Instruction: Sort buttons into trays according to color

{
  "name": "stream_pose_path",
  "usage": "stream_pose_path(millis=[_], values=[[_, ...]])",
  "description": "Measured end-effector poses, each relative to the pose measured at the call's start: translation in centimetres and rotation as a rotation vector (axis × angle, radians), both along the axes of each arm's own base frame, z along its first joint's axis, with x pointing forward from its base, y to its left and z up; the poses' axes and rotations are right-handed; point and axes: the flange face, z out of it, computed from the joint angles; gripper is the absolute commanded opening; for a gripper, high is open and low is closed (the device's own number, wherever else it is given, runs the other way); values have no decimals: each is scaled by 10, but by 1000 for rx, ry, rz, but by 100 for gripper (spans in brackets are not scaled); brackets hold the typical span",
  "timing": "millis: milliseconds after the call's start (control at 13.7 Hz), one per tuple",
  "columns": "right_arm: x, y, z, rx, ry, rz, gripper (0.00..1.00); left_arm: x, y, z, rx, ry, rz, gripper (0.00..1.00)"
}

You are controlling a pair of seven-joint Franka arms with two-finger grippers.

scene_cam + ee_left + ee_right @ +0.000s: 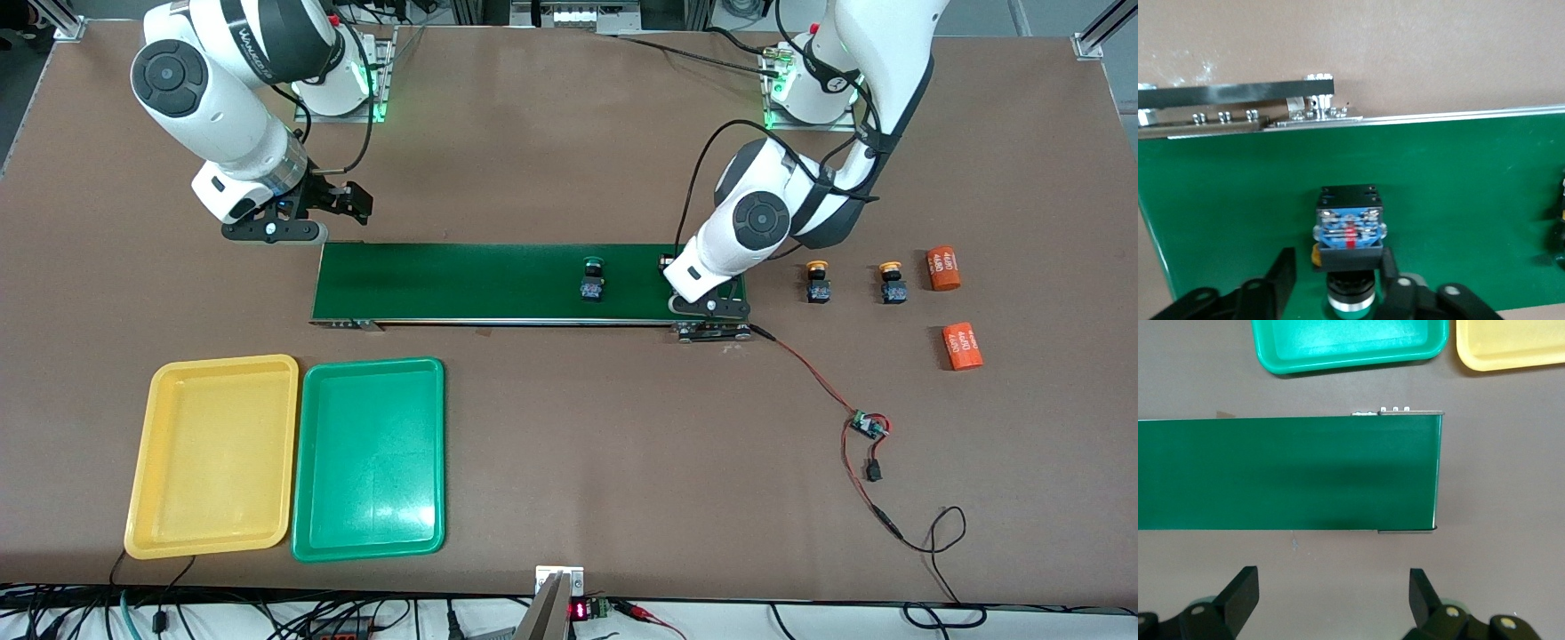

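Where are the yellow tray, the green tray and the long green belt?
yellow tray (142, 462), front view, on its rim.
green tray (369, 462), front view, on its bare floor.
conveyor belt (462, 280), front view, on its bare green surface.

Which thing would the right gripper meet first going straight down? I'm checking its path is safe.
Probably the green belt: the right gripper, fingers open, hangs high over the belt end, though depth is unclear.

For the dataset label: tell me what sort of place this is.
Most likely a robotics lab test bench, not a home or factory floor: two arms bolted to a brown table, a short conveyor belt with exposed wiring, and cable clutter along the table's edge.
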Motion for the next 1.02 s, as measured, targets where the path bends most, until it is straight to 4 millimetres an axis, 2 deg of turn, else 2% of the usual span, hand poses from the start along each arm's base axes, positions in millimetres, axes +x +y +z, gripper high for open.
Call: stream_pose_path(millis=[146, 219, 292, 438, 511, 583, 729, 1021], values=[[-3, 22, -10, 0, -6, 11, 100, 8, 2, 25, -9, -37, 8, 100], [-5, 38, -17, 0, -13, -1, 100, 13, 11, 41, -4, -47, 22, 100], [-8, 55, -25, 0, -19, -12, 100, 20, 29, 54, 4, -49, 51, 100], [-13, 83, -41, 1, -26, -14, 100, 38, 85, 63, 21, -30, 126, 100], [-15, 94, -49, 1, -29, -19, 100, 46, 117, 58, 23, -10, 137, 100], [-18, 112, -58, 4, -37, -37, 100, 51, 167, 39, 17, 27, 133, 100], [-20, 129, -66, 10, -49, -62, 100, 49, 197, 17, 7, 67, 119, 100], [-26, 167, -93, 16, -96, -77, 100, 40, 239, -20, 0, 125, 68, 100]])
